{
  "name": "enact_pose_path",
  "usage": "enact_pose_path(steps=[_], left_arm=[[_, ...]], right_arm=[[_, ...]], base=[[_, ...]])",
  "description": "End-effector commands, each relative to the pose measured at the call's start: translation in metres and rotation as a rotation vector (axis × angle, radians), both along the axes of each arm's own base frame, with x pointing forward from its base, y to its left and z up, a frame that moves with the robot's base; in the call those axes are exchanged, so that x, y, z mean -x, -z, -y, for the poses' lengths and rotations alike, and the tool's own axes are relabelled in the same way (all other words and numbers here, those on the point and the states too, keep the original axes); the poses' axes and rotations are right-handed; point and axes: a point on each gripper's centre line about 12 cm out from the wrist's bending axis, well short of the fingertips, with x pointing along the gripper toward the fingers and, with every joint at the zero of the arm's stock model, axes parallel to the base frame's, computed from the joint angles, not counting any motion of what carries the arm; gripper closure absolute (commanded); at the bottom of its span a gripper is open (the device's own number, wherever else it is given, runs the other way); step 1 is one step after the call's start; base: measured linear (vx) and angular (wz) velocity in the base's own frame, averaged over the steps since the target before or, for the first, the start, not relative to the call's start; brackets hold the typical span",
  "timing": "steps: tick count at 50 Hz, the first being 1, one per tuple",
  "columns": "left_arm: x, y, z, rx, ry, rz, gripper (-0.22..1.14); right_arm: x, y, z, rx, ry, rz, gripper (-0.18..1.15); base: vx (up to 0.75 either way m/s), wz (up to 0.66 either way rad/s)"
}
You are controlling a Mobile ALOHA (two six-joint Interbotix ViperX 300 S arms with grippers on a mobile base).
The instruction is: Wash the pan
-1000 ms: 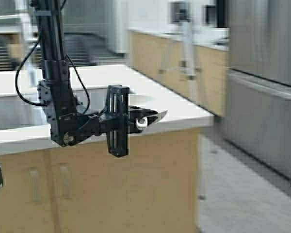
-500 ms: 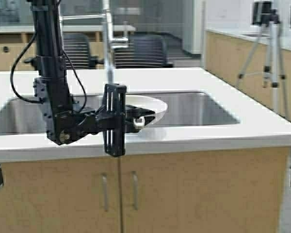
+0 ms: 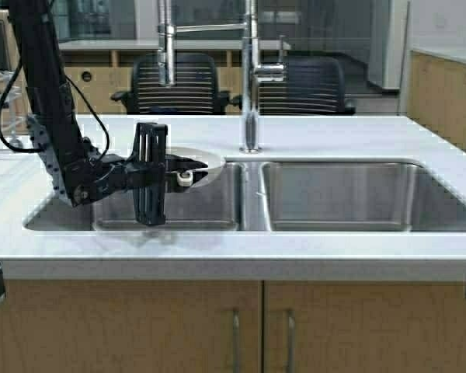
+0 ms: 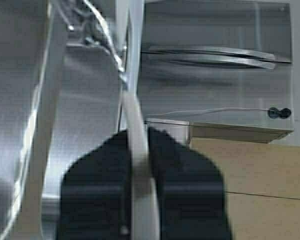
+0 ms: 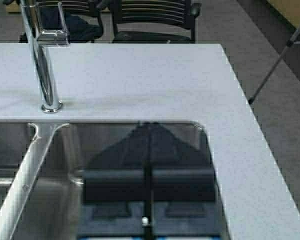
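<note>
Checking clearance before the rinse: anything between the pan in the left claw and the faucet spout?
Nothing visible. The left claw holds the pan by its handle over the left basin. The faucet spout hangs over the same basin, beside the pan, with open air between. The right claw sits over the right basin, clear of that path.

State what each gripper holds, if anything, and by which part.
The left gripper holds the pan by its handle, over the left sink basin. The right gripper holds nothing.

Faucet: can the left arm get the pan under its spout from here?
Probably yes. The left gripper holds the pan over the left basin, beside the faucet, with nothing visible between them.
</note>
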Motion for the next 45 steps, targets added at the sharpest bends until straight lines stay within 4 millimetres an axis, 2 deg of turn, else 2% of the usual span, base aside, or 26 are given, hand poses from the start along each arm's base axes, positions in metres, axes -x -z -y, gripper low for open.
enact_pose_path(steps=[1,6,11,32,45], left_arm=[[-0.03,-0.023,0.007,-0.004,0.048,0.079,0.89],[-0.038,-0.025,0.012,0.026,0.075,0.063,0.89],[-0.033,-0.024,0.013,0.044,0.091,0.032,0.89],[0.031,-0.025,0.027,0.059,0.2,-0.027,0.89],[0.059,-0.027,0.036,0.083,0.217,-0.003,0.89]], right_arm=[[0.001,-0.005,0.0,0.0,0.001,0.02,0.91],[0.001,-0.005,0.001,-0.02,0.006,0.025,0.91],[0.003,-0.007,0.001,-0.026,0.009,0.037,0.91],[0.003,-0.008,0.001,-0.026,0.009,0.014,0.91],[-0.005,-0.005,0.001,-0.028,0.009,-0.026,0.91]], base=[[0.22,0.15],[0.22,0.12],[0.2,0.09],[0.18,0.12],[0.16,0.13]])
